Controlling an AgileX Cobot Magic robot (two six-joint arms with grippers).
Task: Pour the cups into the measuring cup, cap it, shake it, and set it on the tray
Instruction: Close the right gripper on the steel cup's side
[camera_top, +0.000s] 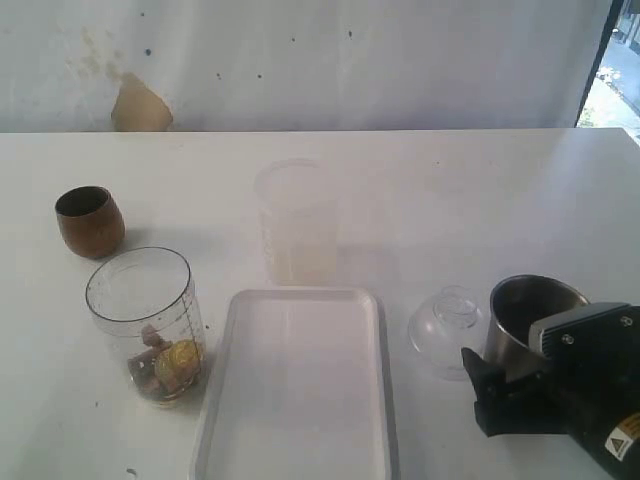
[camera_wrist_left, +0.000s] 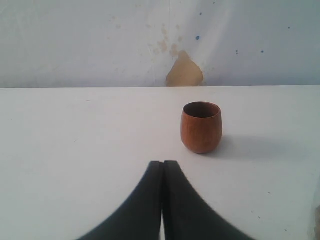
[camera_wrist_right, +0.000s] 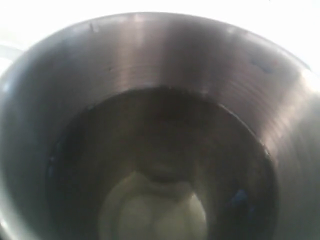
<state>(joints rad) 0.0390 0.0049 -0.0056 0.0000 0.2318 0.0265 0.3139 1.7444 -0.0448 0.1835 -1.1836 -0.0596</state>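
Left gripper (camera_wrist_left: 162, 165) seen closed, empty, wooden cup (camera_wrist_left: 201, 127) ahead. Measuring cup (camera_top: 148, 320), part-filled, stood left of tray (camera_top: 300, 400). Steel tumbler (camera_top: 528, 312) at far right judged rigid, slick; best gripped mid-wall. Right gripper (camera_top: 497, 388) set beside it, jaws spread wide.

Wood cup (camera_top: 90, 222): reddish brown, dark inside.
Tumbler (camera_top: 530, 310): brushed grey steel.
Measuring cup (camera_top: 140, 300): clear, black lines; brown and yellow bits (camera_top: 168, 365) in it.
Tray (camera_top: 300, 400): white.
Beaker (camera_top: 297, 222): frosted.
Table (camera_top: 480, 200): white.
Wall (camera_top: 400, 60): white, 1 tan patch (camera_top: 140, 105), dark specks.
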